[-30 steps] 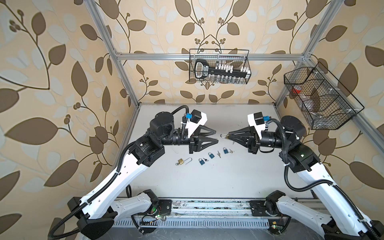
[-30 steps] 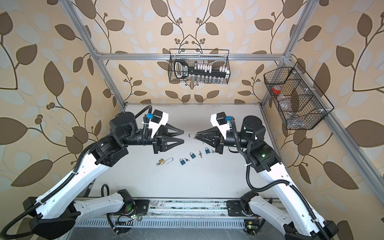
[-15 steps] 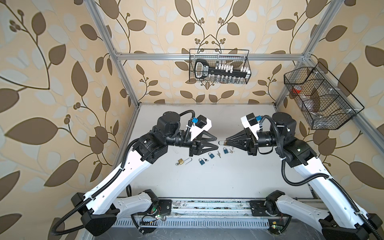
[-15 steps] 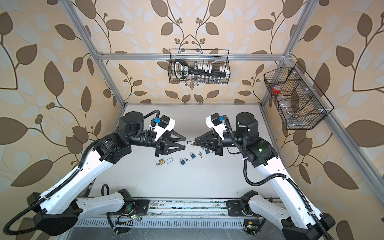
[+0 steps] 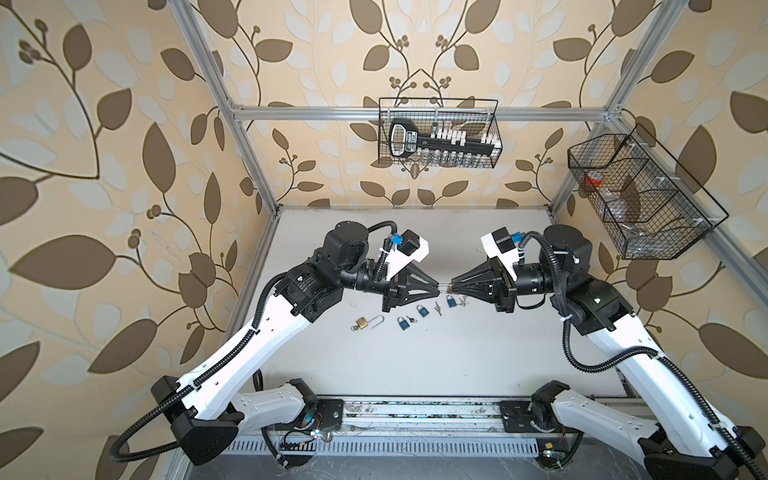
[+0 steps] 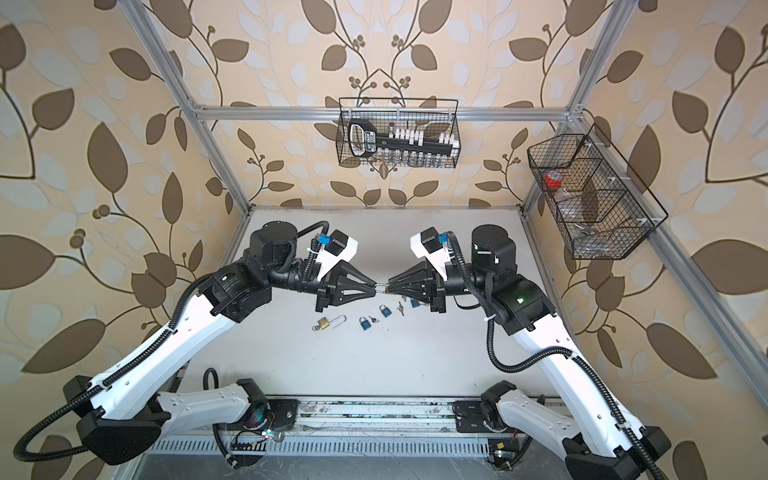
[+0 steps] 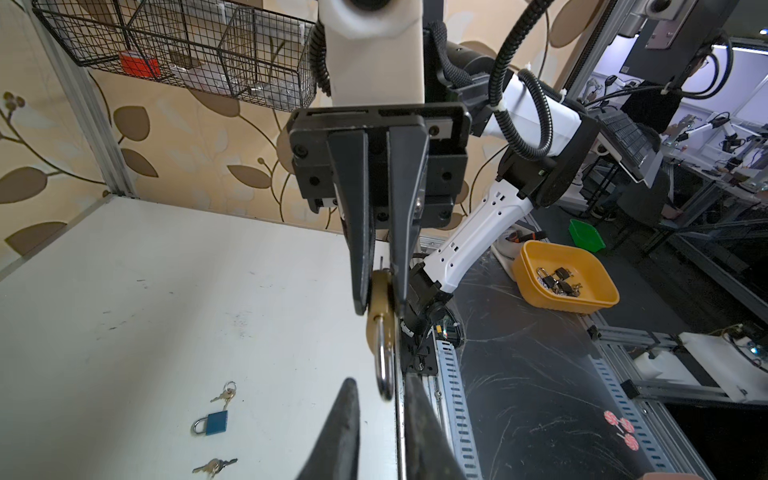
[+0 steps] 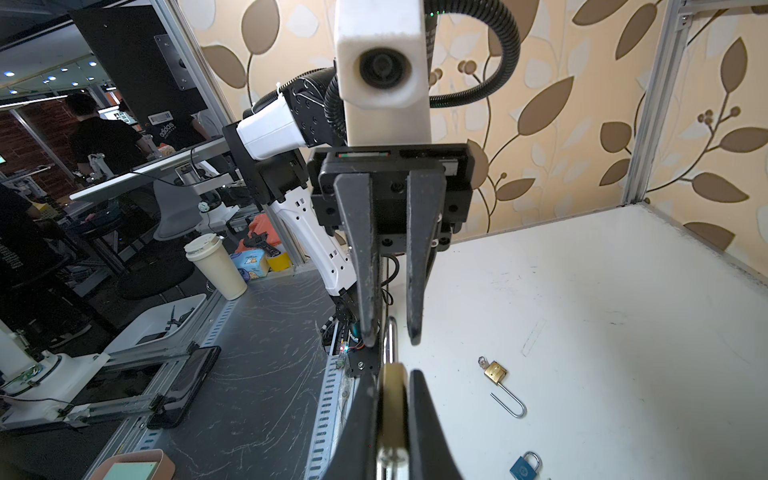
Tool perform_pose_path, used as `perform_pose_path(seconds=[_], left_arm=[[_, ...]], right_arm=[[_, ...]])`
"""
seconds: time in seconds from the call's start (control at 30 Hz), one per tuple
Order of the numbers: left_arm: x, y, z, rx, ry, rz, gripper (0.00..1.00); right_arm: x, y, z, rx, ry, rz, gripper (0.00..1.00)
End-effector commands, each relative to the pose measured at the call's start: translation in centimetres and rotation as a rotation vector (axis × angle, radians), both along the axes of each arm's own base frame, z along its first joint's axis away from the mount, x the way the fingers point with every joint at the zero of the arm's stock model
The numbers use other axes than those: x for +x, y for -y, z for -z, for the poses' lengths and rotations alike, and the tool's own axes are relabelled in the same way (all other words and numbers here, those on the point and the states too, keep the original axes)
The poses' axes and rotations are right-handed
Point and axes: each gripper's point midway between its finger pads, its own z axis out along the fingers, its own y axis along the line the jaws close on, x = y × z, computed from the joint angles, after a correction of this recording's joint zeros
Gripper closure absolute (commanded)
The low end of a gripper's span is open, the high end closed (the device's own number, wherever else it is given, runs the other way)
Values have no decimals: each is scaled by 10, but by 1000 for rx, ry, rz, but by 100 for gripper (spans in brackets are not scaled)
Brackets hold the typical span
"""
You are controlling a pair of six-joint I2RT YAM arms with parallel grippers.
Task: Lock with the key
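**Table** (image 5: 457, 365): pale and flat. The work goes on in the air above its middle.

**Left arm** (image 5: 266, 332), **right arm** (image 5: 648, 365): close together a second ago, and now the two tools meet nose to nose.

**Right gripper** (image 7: 381, 305): clamped on the body of the brass padlock (image 7: 380, 328), as it was a second ago. It holds the lock clear of the table, with the shackle (image 7: 384, 370) pointing at the other tool.

**Left gripper** (image 8: 391, 338): spread wide a second ago, now narrowed to a slim slot with one finger on either side of the shackle's bend. Both wrist views show a sliver of gap on each side, so it has no grip yet. The jaws look to be mid-closure.

**Bearing on the task:** a pinch on the shackle seems close, which would hold the lock at both ends. A key is already in the held lock. The shackle is seen edge-on, so whether it is seated or sprung cannot be told.

**Second brass padlock** (image 5: 362, 323): lies on the table with its long shackle open.

**Blue padlocks** (image 5: 402, 323): three, in a loose row on the table beneath the tools.

**Keys** (image 5: 436, 307): small, lying among the blue padlocks. One more is up in the air, in the held padlock.
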Motion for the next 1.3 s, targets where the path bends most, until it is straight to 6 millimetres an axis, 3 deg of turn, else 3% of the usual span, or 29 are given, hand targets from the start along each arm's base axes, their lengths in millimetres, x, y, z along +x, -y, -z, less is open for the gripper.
perform_pose_path(seconds=[0.0, 0.13, 0.27, 0.43, 0.7, 0.8, 0.93, 1.03, 1.23, 1.27], left_arm=[[-8, 1, -18, -49, 40, 38, 85], [-6, 1, -18, -53, 46, 28, 88], [-6, 1, -19, -57, 53, 21, 77], [-4, 2, -18, -54, 49, 17, 90], [-3, 3, -13, -37, 38, 14, 100], [-10, 13, -8, -16, 34, 54, 100], [-30, 40, 2, 0, 3, 170, 100], [-28, 47, 6, -1, -33, 183, 100], [-12, 20, -8, -62, 14, 30, 100], [-8, 15, -11, -73, 9, 15, 100]], right_arm=[[-6, -2, -8, 16, 32, -36, 100], [-6, -3, -7, 14, 29, -41, 100], [-5, -4, -4, 10, 25, -38, 100], [-5, -3, -4, 10, 30, -30, 100], [-4, -2, -11, 23, 52, -21, 100], [1, -8, -14, 35, 47, -16, 100], [0, -30, -15, 35, 70, -30, 100], [-1, -34, -18, 52, 93, -23, 100], [-5, -21, -15, 47, 134, 31, 100], [-5, -18, -15, 48, 137, 39, 94]])
